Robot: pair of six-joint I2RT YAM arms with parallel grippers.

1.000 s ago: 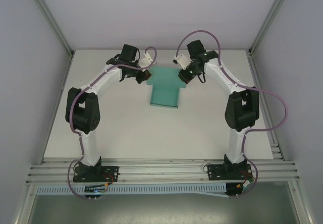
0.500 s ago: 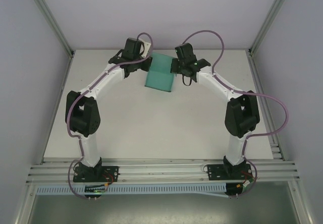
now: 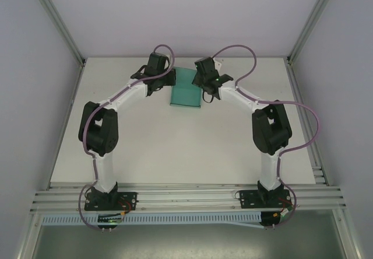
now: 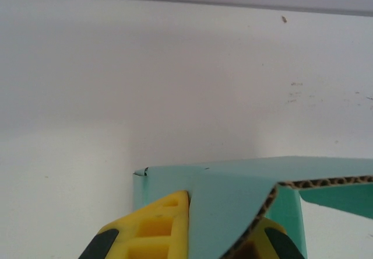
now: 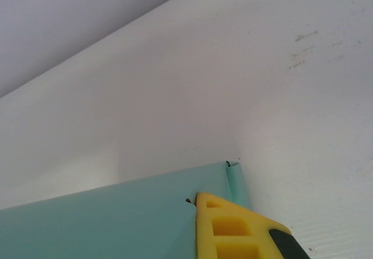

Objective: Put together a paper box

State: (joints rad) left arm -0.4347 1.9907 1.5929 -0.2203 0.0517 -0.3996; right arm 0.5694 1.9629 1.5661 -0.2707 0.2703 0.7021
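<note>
**Both jaws nip the half-folded box**

The box (image 3: pixel 185 90) lies at the far middle of the desk (image 3: pixel 145 148), between the two arms. The left jaws are clamped on a bent card panel, with a yellow finger (image 4: pixel 154 227) on either side of it. The right jaws are closed tight at the opposite corner, one finger (image 5: pixel 233 230) over the card, apparently pinching it. The step in hand looks like folding a wall up. Next, both arms must move together so the crease sets without tearing.

We see a white counter (image 3: pixel 145 148) boxed in by pale lilac-grey walls (image 3: pixel 29 107) at left, right and back, with slanted aluminium posts (image 3: pixel 56 20) at the far corners. Grooved rails (image 3: pixel 186 196) run along its near edge. The light is soft and even; faint scuffs (image 4: pixel 297 93) mark the counter.
</note>
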